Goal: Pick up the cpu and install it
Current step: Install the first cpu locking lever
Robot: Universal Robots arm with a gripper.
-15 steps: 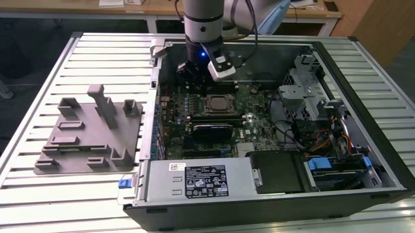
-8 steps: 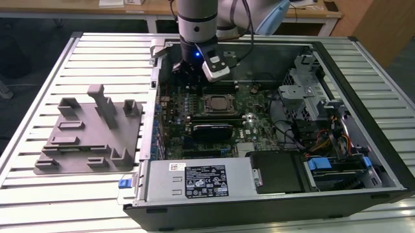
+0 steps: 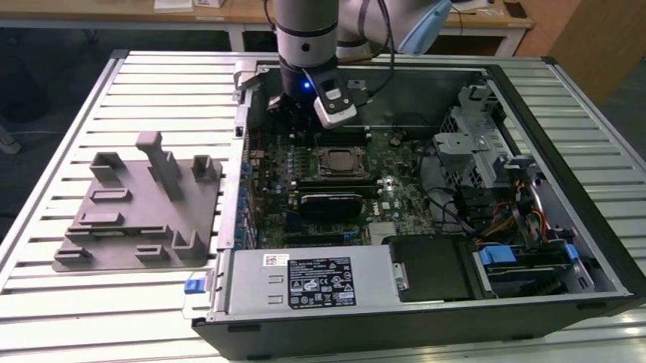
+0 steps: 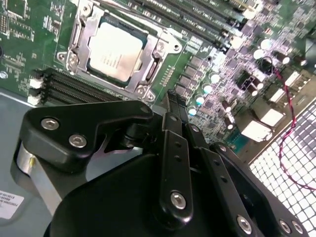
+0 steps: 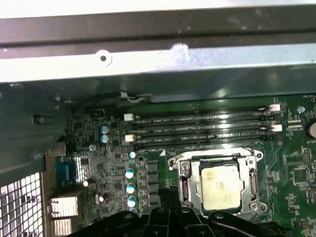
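Note:
The cpu [image 3: 338, 160] is a small square chip with a pale metal top, lying flat inside the metal-framed socket [image 3: 340, 172] in the middle of the motherboard. Both wrist views show the cpu [image 4: 116, 52] [image 5: 222, 185] seated within the socket frame [image 4: 79, 34] [image 5: 183, 170]. My gripper [image 3: 293, 107] hangs over the board's far part, toward the exterior view's left of the socket and above it. Its black fingers [image 4: 173, 106] [image 5: 170, 195] are shut together with nothing between them, and their tips are a short way off the socket's edge.
The open computer case [image 3: 565, 136] lies on a slatted table [image 3: 172, 83]. A grey plastic tray [image 3: 141, 212] with upright blocks sits at the exterior view's left. Memory slots [image 5: 202, 128] run beside the socket. A power supply [image 3: 302, 280], drive cage [image 3: 485, 151] and cables [image 3: 504, 219] crowd the case.

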